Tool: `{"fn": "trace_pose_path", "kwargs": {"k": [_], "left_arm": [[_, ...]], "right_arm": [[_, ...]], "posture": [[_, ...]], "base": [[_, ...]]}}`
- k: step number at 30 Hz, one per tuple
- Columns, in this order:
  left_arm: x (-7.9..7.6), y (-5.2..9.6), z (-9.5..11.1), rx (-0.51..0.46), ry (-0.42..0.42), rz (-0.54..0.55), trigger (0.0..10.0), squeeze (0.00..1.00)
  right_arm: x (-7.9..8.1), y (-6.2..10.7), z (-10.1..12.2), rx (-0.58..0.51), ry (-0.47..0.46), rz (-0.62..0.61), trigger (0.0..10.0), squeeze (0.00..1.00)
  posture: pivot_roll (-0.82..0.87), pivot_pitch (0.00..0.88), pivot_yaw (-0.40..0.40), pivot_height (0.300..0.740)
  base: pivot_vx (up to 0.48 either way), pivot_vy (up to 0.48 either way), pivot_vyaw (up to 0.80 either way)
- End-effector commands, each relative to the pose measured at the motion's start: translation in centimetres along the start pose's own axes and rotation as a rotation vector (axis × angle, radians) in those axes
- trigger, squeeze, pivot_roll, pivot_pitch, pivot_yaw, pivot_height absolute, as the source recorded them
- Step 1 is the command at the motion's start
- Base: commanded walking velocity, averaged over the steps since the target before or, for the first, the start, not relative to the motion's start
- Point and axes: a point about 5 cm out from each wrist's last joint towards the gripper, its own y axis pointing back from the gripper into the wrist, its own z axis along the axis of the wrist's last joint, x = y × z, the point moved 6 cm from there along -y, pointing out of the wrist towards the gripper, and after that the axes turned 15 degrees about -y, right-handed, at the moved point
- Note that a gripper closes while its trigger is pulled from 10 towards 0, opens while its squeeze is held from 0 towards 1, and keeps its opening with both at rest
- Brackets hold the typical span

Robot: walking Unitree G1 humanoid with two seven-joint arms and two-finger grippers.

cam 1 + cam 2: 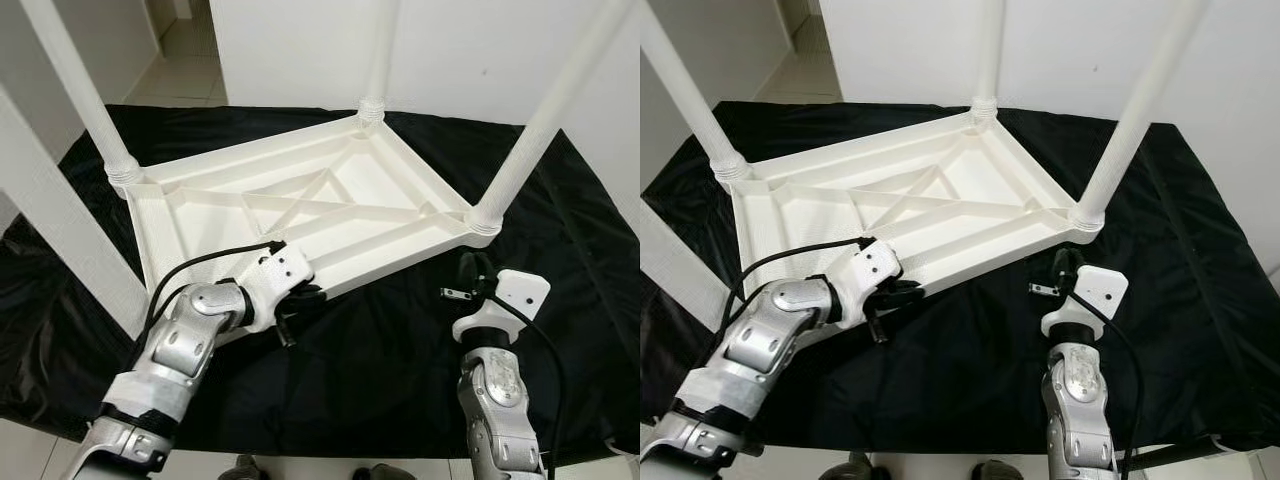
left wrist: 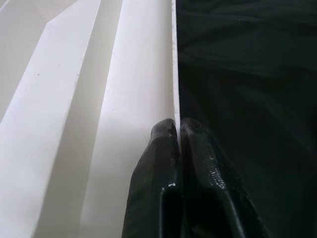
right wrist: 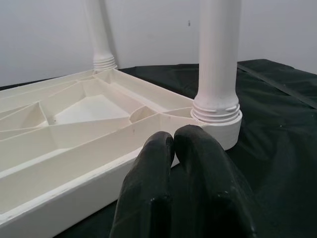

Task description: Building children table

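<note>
1. Black cloth point(image 1: 400, 350) covers the work surface
2. Upturned white ribbed plastic tabletop point(image 1: 300, 205) lies at centre, white screw-in legs point(image 1: 510, 150) upright
3. Left gripper point(image 2: 177, 130), seven o'clock, pinches the tabletop's near rim
4. Right gripper point(image 3: 173, 140), five o'clock, fingers together

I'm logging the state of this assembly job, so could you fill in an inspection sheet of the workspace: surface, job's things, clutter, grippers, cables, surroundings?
Surface: black cloth spread over the work surface, wrinkled.
Job's things: white tabletop lying upside down on the cloth, ribs facing up; four white legs stand in its corners, for example the leg nearest the right arm.
Clutter: nothing seen.
Grippers: left gripper shut on the thin near edge of the tabletop; right gripper shut, holding nothing, just short of the near right corner.
Cables: black cable looping over the left wrist; another along the right forearm.
Surroundings: white wall behind, pale tiled floor at the far left.
</note>
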Motion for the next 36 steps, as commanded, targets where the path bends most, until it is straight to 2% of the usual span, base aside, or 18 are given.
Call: {"fn": "trace_pose_path", "kwargs": {"k": [1, 2, 3, 4, 6, 7, 13, 14, 15, 18, 23, 25, 27, 29, 30, 33, 35, 36], "left_arm": [[1.0, -0.9, 1.8, -0.057, -0.016, 0.087, 0.0, 0.0], [1.0, -0.9, 1.8, -0.057, -0.016, 0.087, 0.0, 0.0], [1.0, -1.1, 2.0, -0.065, -0.026, 0.086, 2.3, 0.0], [1.0, -1.1, 2.4, -0.08, -0.077, 0.089, 10.0, 0.0], [0.5, -0.8, 2.4, -0.106, -0.087, 0.049, 10.0, 0.0], [0.4, -0.6, 2.5, -0.118, -0.077, 0.038, 10.0, 1.0], [0.5, 0.3, 2.9, -0.155, -0.103, 0.043, 10.0, 1.0], [0.8, 0.9, 3.9, -0.219, -0.129, 0.089, 10.0, 0.88], [0.9, 1.5, 4.3, -0.245, -0.129, 0.105, 10.0, 0.0], [0.2, 2.8, 4.3, -0.271, -0.079, 0.073, 10.0, 0.0], [-0.5, 4.3, 3.8, -0.282, -0.055, 0.058, 10.0, 0.0], [-0.5, 4.7, 3.9, -0.291, -0.058, 0.075, 10.0, 0.0], [-0.2, 5.7, 4.0, -0.303, -0.099, 0.165, 10.0, 0.0], [-0.1, 6.1, 4.0, -0.3, -0.117, 0.202, 10.0, 0.0], [-0.1, 6.1, 4.0, -0.3, -0.117, 0.202, 10.0, 0.0], [-1.1, 8.5, 3.2, -0.29, -0.135, 0.218, 10.0, 0.0], [-1.1, 8.5, 3.2, -0.29, -0.135, 0.218, 10.0, 0.0], [-1.2, 9.3, 3.1, -0.293, -0.133, 0.221, 10.0, 0.0]], "right_arm": [[-0.4, 0.1, -0.3, 0.007, 0.001, -0.016, 10.0, 0.0], [-0.4, 0.1, -0.3, 0.007, 0.001, -0.016, 10.0, 0.0], [-0.5, 0.2, -0.2, 0.004, 0.001, -0.023, 10.0, 0.0], [-0.6, 0.3, -0.2, 0.001, 0.002, -0.03, 10.0, 0.0], [-0.7, 0.4, -0.2, -0.001, 0.003, -0.039, 10.0, 0.0], [-0.7, 0.5, -0.2, -0.001, 0.002, -0.04, 10.0, 0.0], [-0.7, 0.4, -0.2, -0.001, 0.0, -0.041, 10.0, 0.0], [-0.7, 0.4, -0.2, -0.002, -0.001, -0.04, 10.0, 0.0], [-0.6, 0.3, -0.2, -0.002, 0.002, -0.037, 10.0, 0.0], [-0.2, 0.0, -0.4, 0.001, 0.0, -0.021, 10.0, 0.0], [0.3, -0.3, -0.5, 0.005, -0.008, -0.002, 10.0, 0.0], [0.4, -0.4, -0.5, 0.006, -0.009, 0.001, 10.0, 0.0], [0.6, -0.6, -0.5, 0.008, -0.011, 0.011, 10.0, 0.0], [0.6, -0.7, -0.5, 0.008, -0.012, 0.014, 10.0, 0.0], [0.6, -0.7, -0.5, 0.008, -0.012, 0.014, 10.0, 0.0], [1.1, -1.4, -0.6, 0.012, -0.016, 0.036, 10.0, 0.0], [1.1, -1.4, -0.6, 0.012, -0.016, 0.036, 10.0, 0.0], [1.2, -1.5, -0.7, 0.012, -0.017, 0.042, 10.0, 0.0]], "posture": [[-0.03, 0.02, 0.025, 0.74], [-0.03, 0.02, 0.025, 0.74], [-0.03, 0.021, 0.029, 0.74], [-0.03, 0.025, 0.033, 0.74], [-0.03, 0.026, 0.035, 0.74], [-0.03, 0.029, 0.035, 0.74], [-0.03, 0.031, 0.035, 0.74], [-0.02, 0.032, 0.032, 0.74], [-0.01, 0.032, 0.028, 0.74], [0.0, 0.033, 0.019, 0.74], [0.02, 0.037, 0.005, 0.74], [0.02, 0.036, 0.002, 0.74], [0.03, 0.04, -0.009, 0.74], [0.04, 0.041, -0.012, 0.74], [0.04, 0.041, -0.012, 0.74], [0.07, 0.043, -0.03, 0.74], [0.07, 0.043, -0.03, 0.74], [0.08, 0.044, -0.034, 0.74]], "base": [[0.0, 0.0, 0.0], [0.0, 0.0, 0.0], [0.0, 0.0, 0.0], [0.0, 0.0, 0.0], [0.0, 0.0, 0.0], [0.0, 0.0, 0.0], [0.0, 0.0, 0.0], [0.0, 0.0, 0.0], [0.0, 0.0, 0.0], [0.0, 0.0, 0.0], [0.0, 0.0, 0.0], [0.0, 0.0, 0.0], [0.0, 0.0, 0.0], [0.0, 0.0, 0.0], [0.0, 0.0, 0.0], [0.0, 0.0, 0.0], [0.0, 0.0, 0.0], [0.0, 0.0, 0.0]]}}
